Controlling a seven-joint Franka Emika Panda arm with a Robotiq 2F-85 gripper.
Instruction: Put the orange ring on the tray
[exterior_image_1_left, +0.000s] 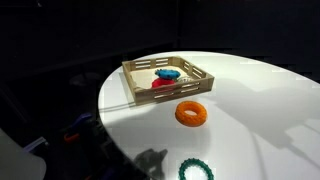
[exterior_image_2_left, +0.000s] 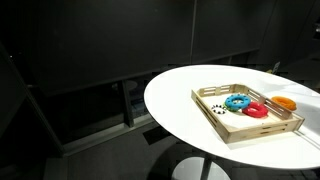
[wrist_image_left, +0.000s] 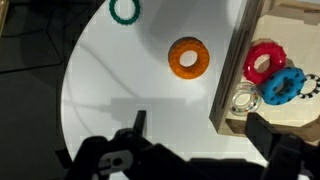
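Observation:
The orange ring (exterior_image_1_left: 191, 113) lies flat on the round white table, just outside the tray's near side; it also shows in the wrist view (wrist_image_left: 188, 58) and at the tray's far edge in an exterior view (exterior_image_2_left: 286, 102). The light-wood tray (exterior_image_1_left: 132, 79) (exterior_image_2_left: 213, 113) (wrist_image_left: 228, 100) holds a red ring, a blue ring and a clear ring. My gripper (wrist_image_left: 200, 128) is open and empty, hovering above the table beside the tray's corner, short of the orange ring. The gripper does not show in either exterior view.
A green ring (exterior_image_1_left: 196, 171) (wrist_image_left: 125, 10) lies near the table's edge. The round white table (exterior_image_1_left: 260, 110) (exterior_image_2_left: 180, 95) drops off into dark surroundings on all sides.

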